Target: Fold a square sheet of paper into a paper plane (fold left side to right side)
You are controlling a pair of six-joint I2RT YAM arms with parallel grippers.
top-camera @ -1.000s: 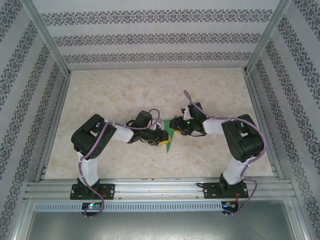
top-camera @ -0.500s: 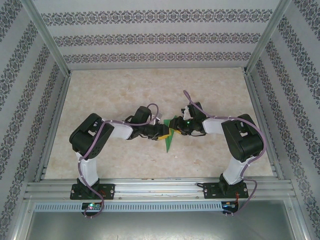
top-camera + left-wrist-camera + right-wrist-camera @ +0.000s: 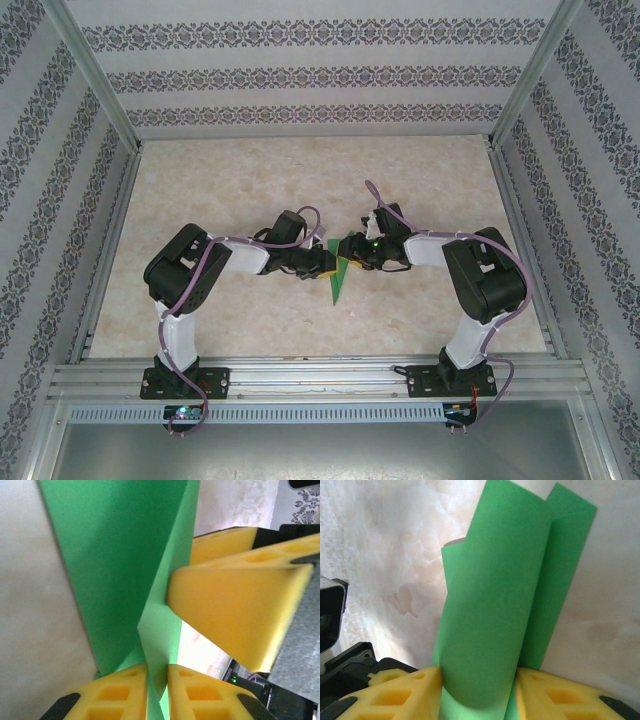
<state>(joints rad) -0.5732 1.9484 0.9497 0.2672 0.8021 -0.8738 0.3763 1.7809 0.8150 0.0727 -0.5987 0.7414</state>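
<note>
Left wrist: left end effector (image 3: 157,674) pinches smooth, creased green paper (image 3: 115,555); right end effector (image 3: 477,676) clasps its curled layers.

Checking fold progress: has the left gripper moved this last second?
Yes. The left gripper, on the green paper, shifted slightly from the near rail toward the back wall.

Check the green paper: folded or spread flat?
Folded over, not flat: green paper curls in overlapping layers inside the right gripper, and the left gripper pinches it beside a sharp crease.
</note>
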